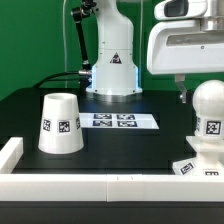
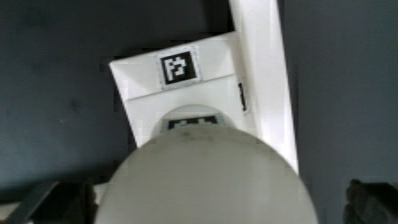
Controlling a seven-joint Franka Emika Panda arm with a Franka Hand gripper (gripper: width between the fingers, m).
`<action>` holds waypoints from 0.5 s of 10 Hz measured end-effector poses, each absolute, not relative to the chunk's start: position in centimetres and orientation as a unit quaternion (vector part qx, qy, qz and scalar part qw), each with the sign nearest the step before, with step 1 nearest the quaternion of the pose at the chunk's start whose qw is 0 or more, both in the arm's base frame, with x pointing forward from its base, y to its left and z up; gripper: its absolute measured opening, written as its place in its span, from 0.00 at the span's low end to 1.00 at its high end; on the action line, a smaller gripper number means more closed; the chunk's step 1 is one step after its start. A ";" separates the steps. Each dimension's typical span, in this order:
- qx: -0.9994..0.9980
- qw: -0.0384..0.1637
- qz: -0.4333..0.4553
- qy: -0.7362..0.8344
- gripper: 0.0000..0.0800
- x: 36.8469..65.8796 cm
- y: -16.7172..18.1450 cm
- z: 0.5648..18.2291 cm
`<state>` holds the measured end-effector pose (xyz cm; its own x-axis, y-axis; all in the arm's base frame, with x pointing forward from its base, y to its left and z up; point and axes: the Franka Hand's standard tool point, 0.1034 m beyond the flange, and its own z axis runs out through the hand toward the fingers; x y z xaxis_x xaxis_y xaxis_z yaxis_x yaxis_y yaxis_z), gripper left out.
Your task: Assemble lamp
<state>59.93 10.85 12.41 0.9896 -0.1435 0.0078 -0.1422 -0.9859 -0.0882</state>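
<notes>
The ball-shaped white bulb [image 1: 208, 112] stands upright on the flat square base [image 1: 190, 168] at the exterior view's right, by the white front wall. In the wrist view the bulb [image 2: 196, 170] fills the middle, with the tagged base [image 2: 178, 80] beyond it. My gripper [image 1: 203, 92] hangs over the bulb's top, and one finger [image 1: 181, 92] shows just to the bulb's left. In the wrist view the gripper [image 2: 208, 205] straddles the bulb, and its dark fingertips [image 2: 43, 204] stand apart from the bulb on both sides, open. The cone shade [image 1: 60, 124] stands alone on the left.
The marker board [image 1: 116, 121] lies flat in the middle of the black table. A low white wall [image 1: 100, 186] runs along the front edge and turns up at the left corner [image 1: 10, 152]; it also shows beside the base in the wrist view [image 2: 263, 60]. The arm's base [image 1: 112, 70] stands behind.
</notes>
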 end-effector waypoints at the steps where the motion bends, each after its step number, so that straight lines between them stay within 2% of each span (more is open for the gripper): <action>1: -0.998 0.043 -0.009 0.035 0.87 59.9 10.8 12.4; 5: -0.995 0.042 -0.014 -0.090 0.87 60.0 10.6 12.4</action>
